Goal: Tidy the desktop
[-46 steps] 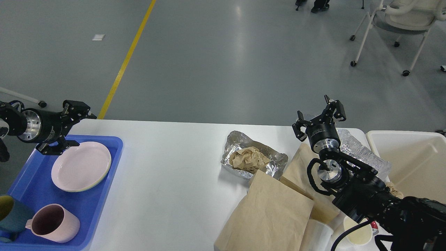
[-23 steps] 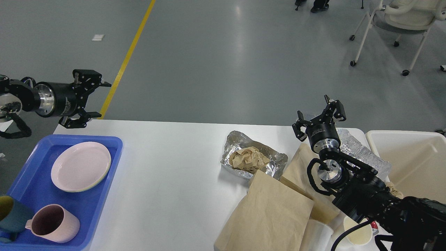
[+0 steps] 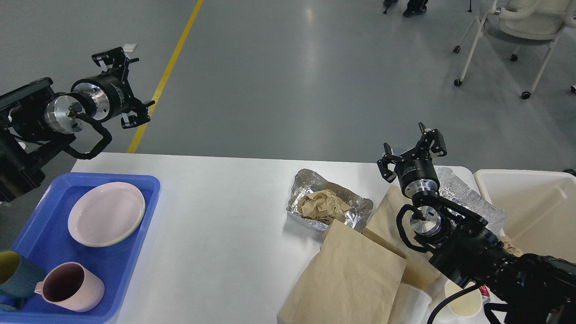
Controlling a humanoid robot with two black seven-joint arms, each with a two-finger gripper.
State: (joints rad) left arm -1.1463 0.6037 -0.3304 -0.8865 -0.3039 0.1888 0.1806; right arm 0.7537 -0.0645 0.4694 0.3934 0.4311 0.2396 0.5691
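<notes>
The white desktop point(image 3: 216, 216) fills the lower part of the head view. On its right half lie a foil tray point(image 3: 315, 189) holding crumpled brown paper point(image 3: 321, 204), flat brown paper bags point(image 3: 351, 274), a crumpled clear plastic container point(image 3: 468, 198) and white paper cups point(image 3: 463, 301). My left gripper point(image 3: 128, 85) is open and empty, raised high above the table's far left corner. My right gripper point(image 3: 411, 146) is open and empty, held above the table's far edge, over the bags and the plastic container.
A blue tray point(image 3: 40, 243) at the left holds a pink plate point(image 3: 105, 213), a pink mug point(image 3: 69, 285) and a teal mug point(image 3: 13, 274). An off-white bin point(image 3: 535, 211) stands at the right. Beyond the table are grey floor, a yellow line point(image 3: 166, 74) and a wheeled chair point(image 3: 517, 27).
My left gripper rose from just over the blue tray and plate to high above the table's far left corner, turning as it went. My right arm has not moved.
</notes>
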